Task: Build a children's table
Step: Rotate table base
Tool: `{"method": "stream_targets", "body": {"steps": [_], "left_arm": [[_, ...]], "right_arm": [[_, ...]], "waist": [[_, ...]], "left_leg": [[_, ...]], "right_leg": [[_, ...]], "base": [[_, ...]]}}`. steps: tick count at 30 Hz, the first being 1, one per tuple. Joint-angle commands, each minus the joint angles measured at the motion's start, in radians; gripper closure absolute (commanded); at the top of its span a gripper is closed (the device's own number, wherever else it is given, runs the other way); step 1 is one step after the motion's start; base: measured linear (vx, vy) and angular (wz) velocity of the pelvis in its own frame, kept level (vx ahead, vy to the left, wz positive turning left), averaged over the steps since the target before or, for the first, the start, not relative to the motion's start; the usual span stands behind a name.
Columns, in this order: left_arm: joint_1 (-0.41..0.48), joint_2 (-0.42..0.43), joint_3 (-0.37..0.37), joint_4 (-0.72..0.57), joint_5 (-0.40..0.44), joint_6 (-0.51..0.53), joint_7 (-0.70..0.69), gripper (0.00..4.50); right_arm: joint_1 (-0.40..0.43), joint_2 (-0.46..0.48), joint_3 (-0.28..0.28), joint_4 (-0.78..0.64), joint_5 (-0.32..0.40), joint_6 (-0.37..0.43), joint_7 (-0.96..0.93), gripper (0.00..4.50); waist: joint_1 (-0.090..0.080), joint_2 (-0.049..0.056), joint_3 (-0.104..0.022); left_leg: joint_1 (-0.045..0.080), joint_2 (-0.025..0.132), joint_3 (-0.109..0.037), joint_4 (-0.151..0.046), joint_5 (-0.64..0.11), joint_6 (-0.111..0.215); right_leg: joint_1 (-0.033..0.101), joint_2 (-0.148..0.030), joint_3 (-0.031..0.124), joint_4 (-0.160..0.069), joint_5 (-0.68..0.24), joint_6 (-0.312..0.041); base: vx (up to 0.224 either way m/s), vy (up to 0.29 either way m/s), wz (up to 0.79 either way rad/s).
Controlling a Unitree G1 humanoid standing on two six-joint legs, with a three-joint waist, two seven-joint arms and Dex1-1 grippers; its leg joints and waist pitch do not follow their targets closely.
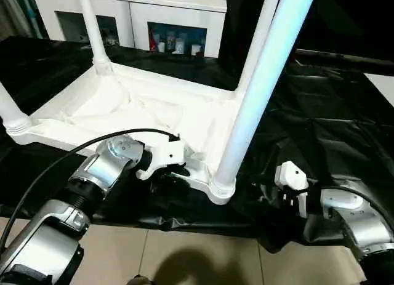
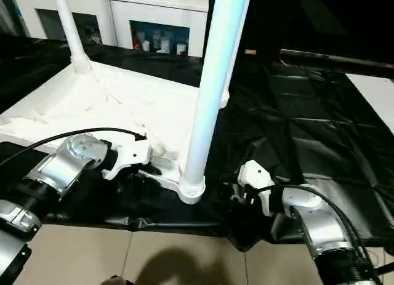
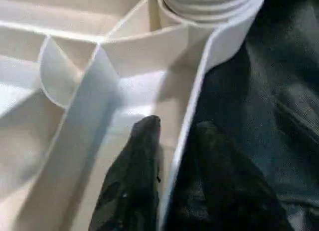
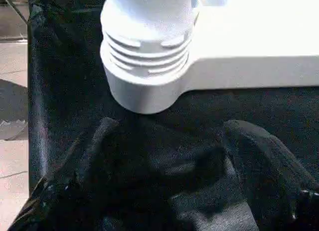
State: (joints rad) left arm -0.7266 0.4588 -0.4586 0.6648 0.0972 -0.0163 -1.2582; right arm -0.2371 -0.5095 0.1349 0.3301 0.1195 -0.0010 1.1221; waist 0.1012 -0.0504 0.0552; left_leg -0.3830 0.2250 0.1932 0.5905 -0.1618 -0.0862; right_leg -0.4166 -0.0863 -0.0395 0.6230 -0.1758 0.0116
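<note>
The children's table point(image 1: 154, 106) lies upside down on the black cloth, ribbed underside up, with white tubular legs standing in its corner sockets. The nearest leg point(image 1: 258, 94) rises from the near right socket point(image 1: 221, 189). My left gripper point(image 1: 175, 174) is at the near rim just left of that socket. In the left wrist view its black fingers point(image 3: 144, 166) stand one on each side of the thin rim wall point(image 3: 192, 111), closed against it. My right gripper point(image 4: 172, 128) is open low on the cloth, right of the socket point(image 4: 149, 66), its fingers apart and pointing at it.
The black-draped work table point(image 1: 326, 112) ends just in front of my grippers, with tiled floor point(image 1: 197, 260) below. A white cabinet with glass doors point(image 1: 178, 20) stands behind. A black cable point(image 1: 74, 149) arcs over my left forearm.
</note>
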Motion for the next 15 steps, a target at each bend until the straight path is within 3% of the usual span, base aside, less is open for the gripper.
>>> {"method": "stream_targets", "body": {"steps": [1, 8, 12, 13, 15], "left_arm": [[-0.024, -0.007, -0.009, 0.017, 0.016, 0.007, -0.013, 3.39], [0.012, -0.019, 0.0, -0.041, 0.009, 0.211, -0.004, 3.88], [0.029, -0.077, 0.042, -0.051, 0.012, 0.307, 0.137, 4.04], [0.033, -0.114, 0.069, -0.051, 0.013, 0.351, 0.217, 4.13], [0.046, -0.145, 0.083, -0.07, 0.02, 0.392, 0.28, 4.18]], "right_arm": [[0.003, -0.014, -0.009, -0.022, 0.008, 0.009, -0.009, 0.87], [-0.03, 0.009, -0.037, 0.026, -0.026, -0.017, -0.115, 0.87], [-0.064, 0.023, -0.051, 0.075, -0.05, -0.023, -0.195, 0.87], [-0.083, 0.032, -0.055, 0.096, -0.062, -0.007, -0.243, 0.87], [-0.1, 0.045, -0.057, 0.119, -0.075, 0.001, -0.285, 0.87]], "waist": [[0.006, 0.013, -0.069], [-0.001, 0.009, -0.07], [-0.007, 0.002, -0.069], [-0.007, -0.004, -0.068], [-0.01, -0.006, -0.068]], "left_leg": [[0.023, 0.005, -0.006, -0.069, -0.296, 0.013], [0.021, 0.004, -0.005, -0.069, -0.277, 0.006], [0.019, 0.0, -0.002, -0.064, -0.265, 0.019], [0.017, -0.001, 0.0, -0.064, -0.26, 0.022], [0.014, -0.002, -0.002, -0.064, -0.261, 0.025]], "right_leg": [[0.049, -0.04, 0.025, -0.076, -0.191, -0.227], [0.051, -0.042, 0.025, -0.073, -0.191, -0.236], [0.051, -0.039, 0.023, -0.076, -0.2, -0.237], [0.053, -0.039, 0.024, -0.078, -0.218, -0.227], [0.054, -0.041, 0.021, -0.081, -0.26, -0.208]], "base": [[0.0, 0.0, 0.0], [0.0, 0.0, 0.0], [0.0, 0.0, 0.0], [0.0, 0.0, 0.0], [0.0, 0.0, 0.0]]}}
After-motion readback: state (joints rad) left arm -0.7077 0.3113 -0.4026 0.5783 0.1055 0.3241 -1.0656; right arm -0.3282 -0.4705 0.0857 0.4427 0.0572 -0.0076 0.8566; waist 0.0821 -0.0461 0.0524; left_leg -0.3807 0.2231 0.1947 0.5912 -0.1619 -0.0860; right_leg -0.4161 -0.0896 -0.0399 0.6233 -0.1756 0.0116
